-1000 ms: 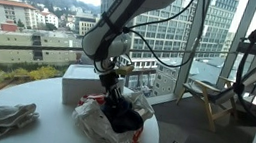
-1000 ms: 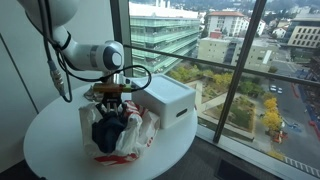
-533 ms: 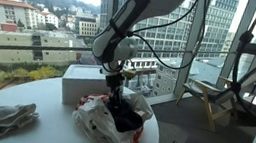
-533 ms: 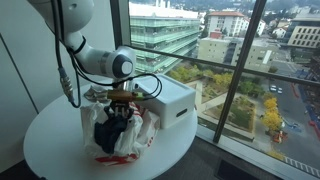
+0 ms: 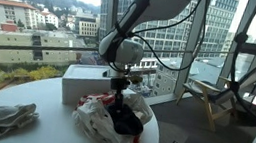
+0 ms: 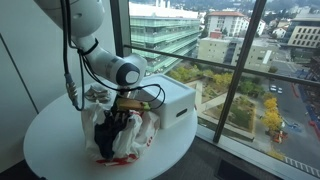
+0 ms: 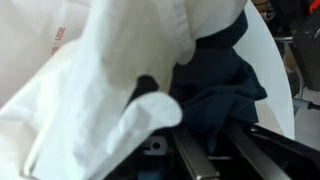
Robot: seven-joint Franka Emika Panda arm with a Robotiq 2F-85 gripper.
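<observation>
Lowered a little since a second ago, the gripper (image 5: 120,89) stays clamped on a dark cloth (image 5: 127,120) hanging into the open white plastic bag (image 5: 89,117). The bag stands on the round surface (image 5: 48,136), close to its rim, with a white box (image 6: 172,98) just behind it. A gray cloth (image 5: 0,119) lies well apart near the opposite rim, bare surface between.
</observation>
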